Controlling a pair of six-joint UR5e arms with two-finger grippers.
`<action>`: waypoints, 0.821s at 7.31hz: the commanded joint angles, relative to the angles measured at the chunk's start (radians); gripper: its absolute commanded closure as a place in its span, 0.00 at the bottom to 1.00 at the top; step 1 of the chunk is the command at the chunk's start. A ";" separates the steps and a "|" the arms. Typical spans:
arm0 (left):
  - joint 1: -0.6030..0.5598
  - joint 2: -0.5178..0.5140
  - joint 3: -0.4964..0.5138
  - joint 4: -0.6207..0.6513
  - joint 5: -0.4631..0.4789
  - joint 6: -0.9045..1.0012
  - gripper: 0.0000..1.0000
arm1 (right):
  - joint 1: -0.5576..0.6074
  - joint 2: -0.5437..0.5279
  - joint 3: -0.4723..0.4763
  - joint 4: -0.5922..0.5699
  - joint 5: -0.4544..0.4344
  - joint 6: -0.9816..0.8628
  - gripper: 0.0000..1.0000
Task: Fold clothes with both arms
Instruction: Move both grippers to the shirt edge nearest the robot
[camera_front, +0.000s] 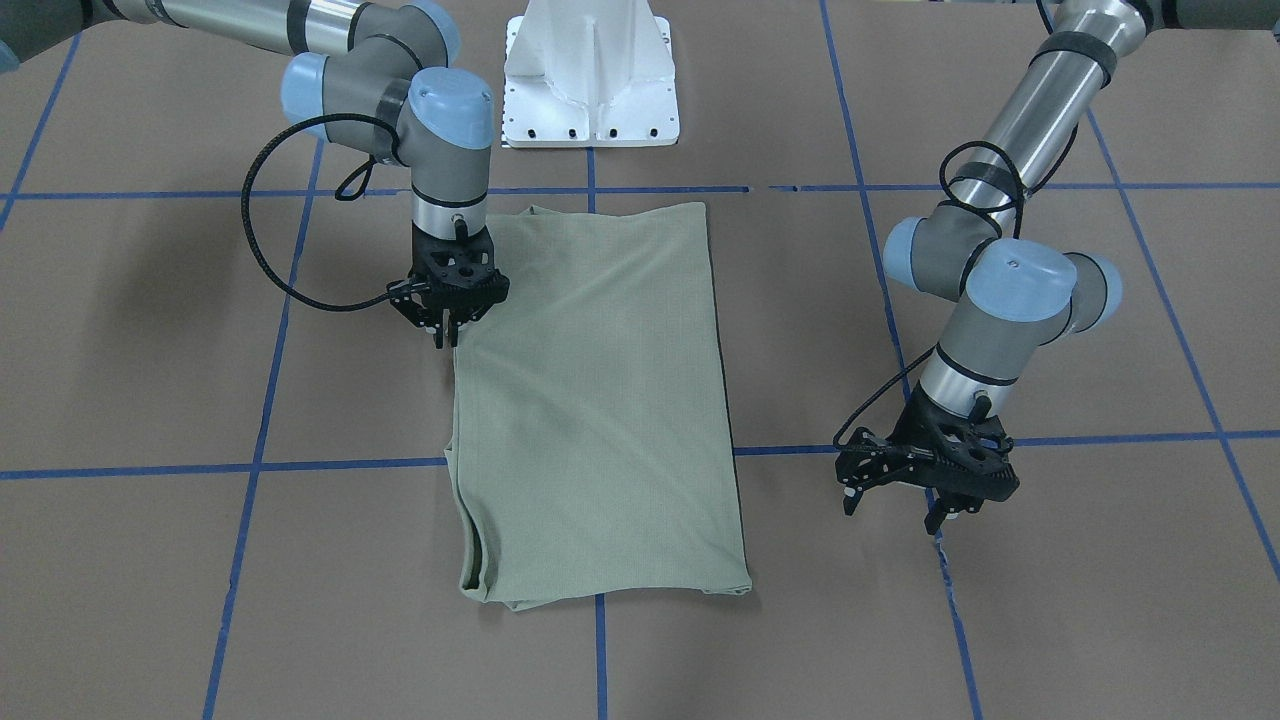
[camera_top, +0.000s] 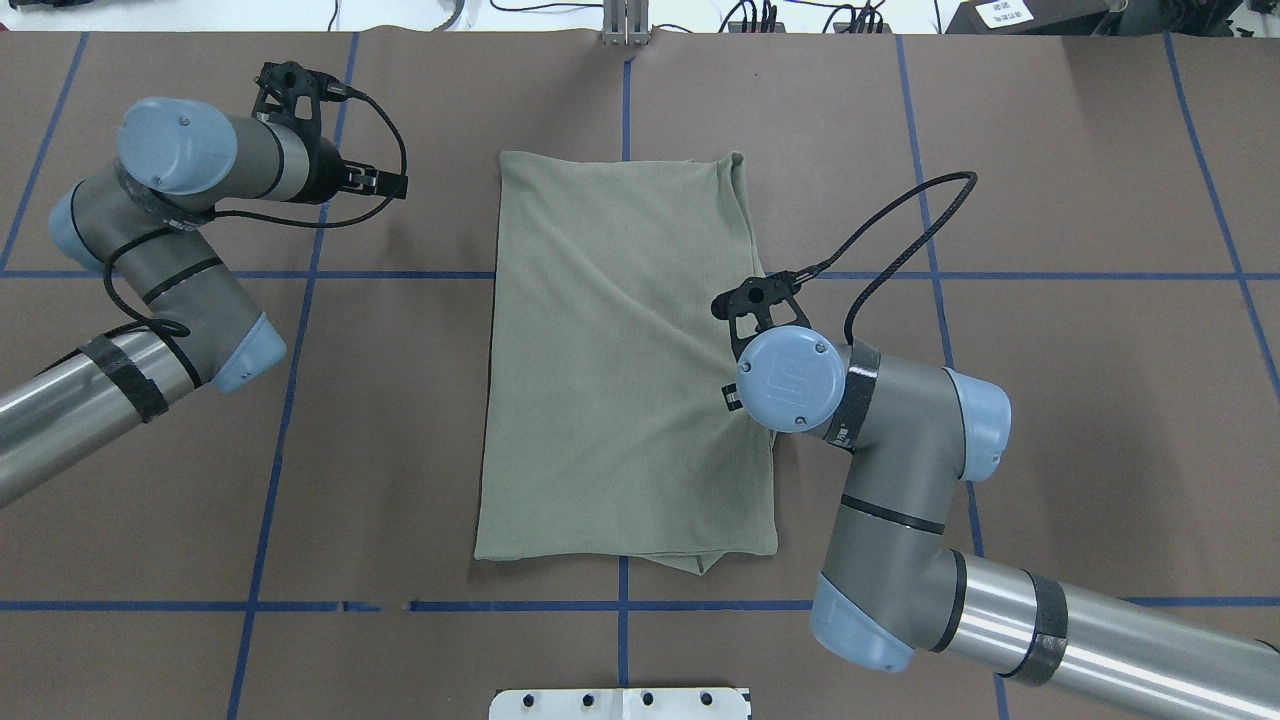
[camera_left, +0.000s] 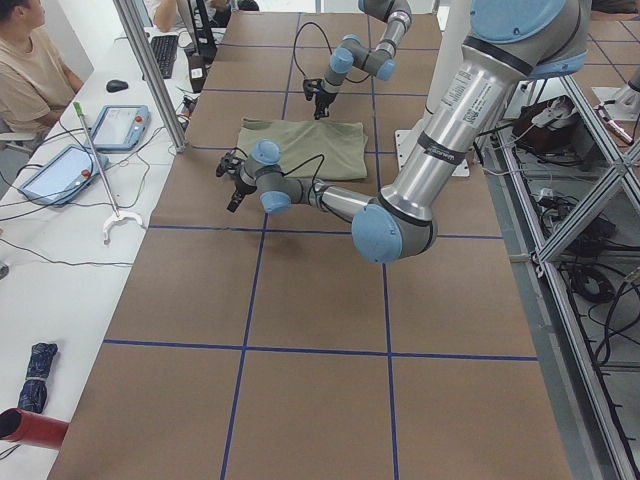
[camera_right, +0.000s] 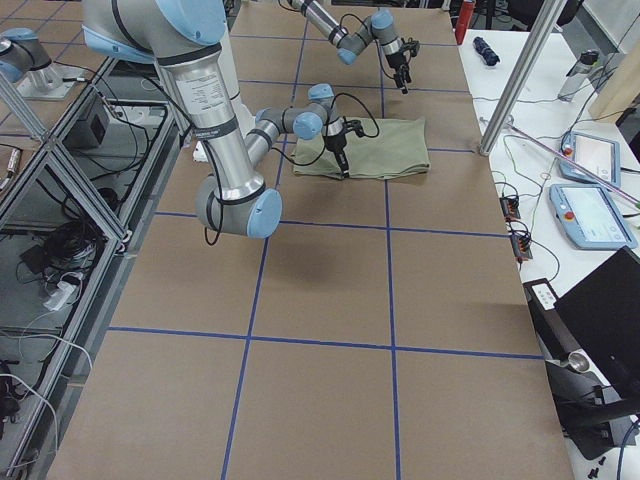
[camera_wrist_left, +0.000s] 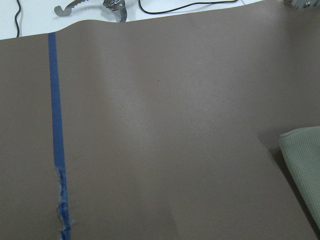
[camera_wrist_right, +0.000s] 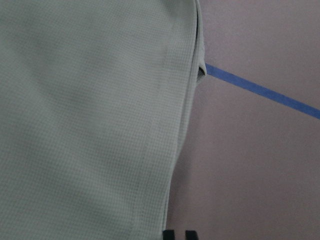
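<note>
Right fingers (camera_front: 442, 334) closed at cloth (camera_front: 600, 400) edge, left fingers (camera_front: 849, 498) spread (empty)

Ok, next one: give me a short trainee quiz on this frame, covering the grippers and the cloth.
1. True or false: the left gripper touches the cloth.
2. Which gripper is at the cloth's long edge? A the left one, B the right gripper, C neither.
3. Fill in: the left gripper's jaws stand ___.
Key: 1 false; 2 B; 3 open.
</note>
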 joint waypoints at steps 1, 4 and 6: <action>0.000 -0.001 -0.002 0.000 0.000 0.000 0.00 | 0.019 0.008 0.005 0.006 0.006 0.005 0.00; 0.002 0.028 -0.104 0.011 -0.097 -0.111 0.00 | 0.054 -0.005 0.021 0.249 0.122 0.173 0.00; 0.049 0.155 -0.315 0.012 -0.126 -0.239 0.00 | 0.038 -0.161 0.162 0.427 0.127 0.390 0.00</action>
